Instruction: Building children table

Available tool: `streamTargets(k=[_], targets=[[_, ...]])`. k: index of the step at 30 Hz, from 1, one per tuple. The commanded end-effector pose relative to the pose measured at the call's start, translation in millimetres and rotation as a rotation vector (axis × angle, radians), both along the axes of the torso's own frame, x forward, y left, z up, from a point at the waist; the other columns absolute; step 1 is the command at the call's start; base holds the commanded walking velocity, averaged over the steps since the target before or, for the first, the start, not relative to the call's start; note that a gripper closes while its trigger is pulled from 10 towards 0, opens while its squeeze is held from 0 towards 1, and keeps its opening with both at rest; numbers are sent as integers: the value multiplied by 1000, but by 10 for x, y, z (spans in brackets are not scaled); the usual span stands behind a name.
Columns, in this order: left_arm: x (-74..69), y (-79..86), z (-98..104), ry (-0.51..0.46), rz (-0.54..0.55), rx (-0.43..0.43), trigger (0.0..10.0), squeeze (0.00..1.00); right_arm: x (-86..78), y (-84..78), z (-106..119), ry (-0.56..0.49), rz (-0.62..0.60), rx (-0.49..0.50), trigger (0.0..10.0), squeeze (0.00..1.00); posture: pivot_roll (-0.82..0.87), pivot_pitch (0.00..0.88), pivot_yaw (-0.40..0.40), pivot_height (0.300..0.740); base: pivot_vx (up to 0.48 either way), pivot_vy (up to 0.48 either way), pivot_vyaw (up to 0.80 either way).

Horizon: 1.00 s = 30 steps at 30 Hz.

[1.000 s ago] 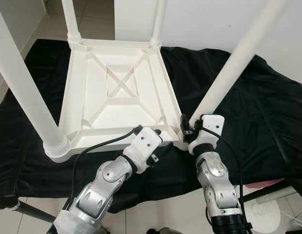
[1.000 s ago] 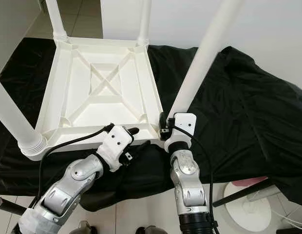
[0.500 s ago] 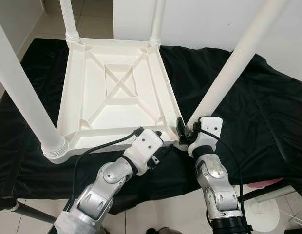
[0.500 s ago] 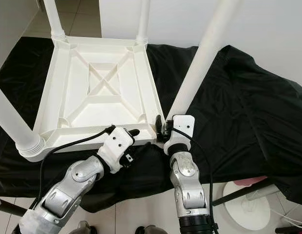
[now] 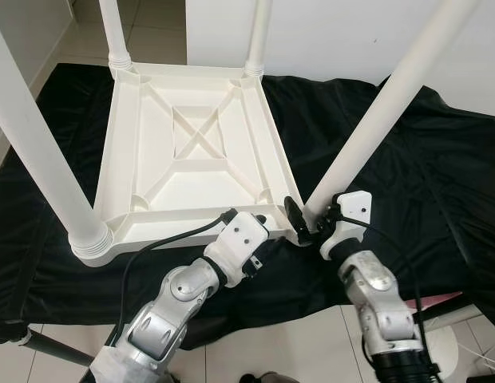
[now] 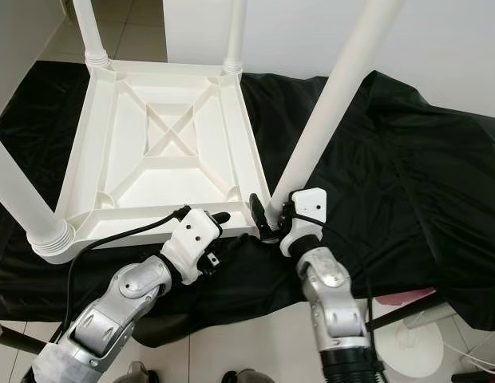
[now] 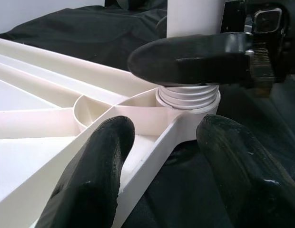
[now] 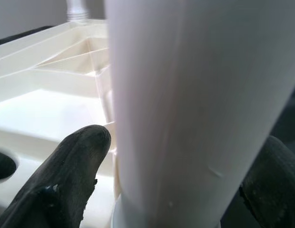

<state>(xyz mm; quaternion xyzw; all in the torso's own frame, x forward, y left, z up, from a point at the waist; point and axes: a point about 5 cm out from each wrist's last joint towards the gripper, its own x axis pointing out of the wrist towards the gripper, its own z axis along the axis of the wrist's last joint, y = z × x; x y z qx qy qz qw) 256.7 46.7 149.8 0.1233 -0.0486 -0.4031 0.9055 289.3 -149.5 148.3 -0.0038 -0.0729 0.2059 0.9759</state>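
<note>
Right gripper (image 5: 305,223) swung outward — four legs (image 5: 374,112)

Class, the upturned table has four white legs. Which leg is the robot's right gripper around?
The near-right leg: the right gripper straddles its base at the table corner; the other three legs stand untouched.

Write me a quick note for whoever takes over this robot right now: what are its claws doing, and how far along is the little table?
Right claw: fingers either side of the near-right leg at its base; firmness of grip unclear.
Left claw: open, straddling the rim of the upside-down tabletop near that corner.
Table lies on black cloth. All four legs stand in their corner sockets.
Left: check the near-right leg is fully seated, release, turn the table upright.
</note>
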Motion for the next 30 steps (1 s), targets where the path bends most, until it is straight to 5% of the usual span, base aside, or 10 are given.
streamTargets(k=[1, 9, 10, 12, 26, 27, 28, 29, 30], targets=[[-25, -34, -65, 17, -57, 32, 10000, 0, 6, -70, -11, -3, 31, -5, 10000, 0, 25, 71, -133, 740, 0, 0, 0], [-21, -41, -70, 10, -63, 43, 10000, 0, 101, -171, 27, -12, 153, -88, 10000, 0, 27, 58, -127, 740, 0, 0, 0], [-20, -44, -68, 8, -65, 45, 10000, 0, 119, -170, 25, -12, 175, -103, 7255, 0, 27, 57, -127, 740, 0, 0, 0], [-13, -48, -66, 6, -67, 47, 10000, 0, 148, -166, 12, -12, 206, -113, 0, 0, 30, 51, -128, 740, 0, 0, 0], [-16, -46, -76, 3, -77, 54, 10000, 0, 129, -207, -79, 12, 221, -105, 0, 0, 25, 44, -119, 740, 0, 0, 0], [-14, -47, -78, 2, -81, 57, 10000, 0, 129, -215, -74, 9, 209, -86, 2275, 0, 22, 43, -115, 740, 0, 0, 0], [-14, -47, -79, 2, -82, 57, 10000, 0, 133, -218, -75, 6, 209, -81, 7490, 0, 22, 43, -115, 740, 0, 0, 0], [-12, -48, -81, 2, -84, 59, 10000, 0, 129, -217, -67, 1, 203, -74, 10000, 0, 20, 44, -110, 740, 0, 0, 0], [-12, -48, -81, 2, -84, 59, 10000, 0, 129, -217, -67, 1, 203, -74, 10000, 0, 20, 44, -110, 740, 0, 0, 0]])
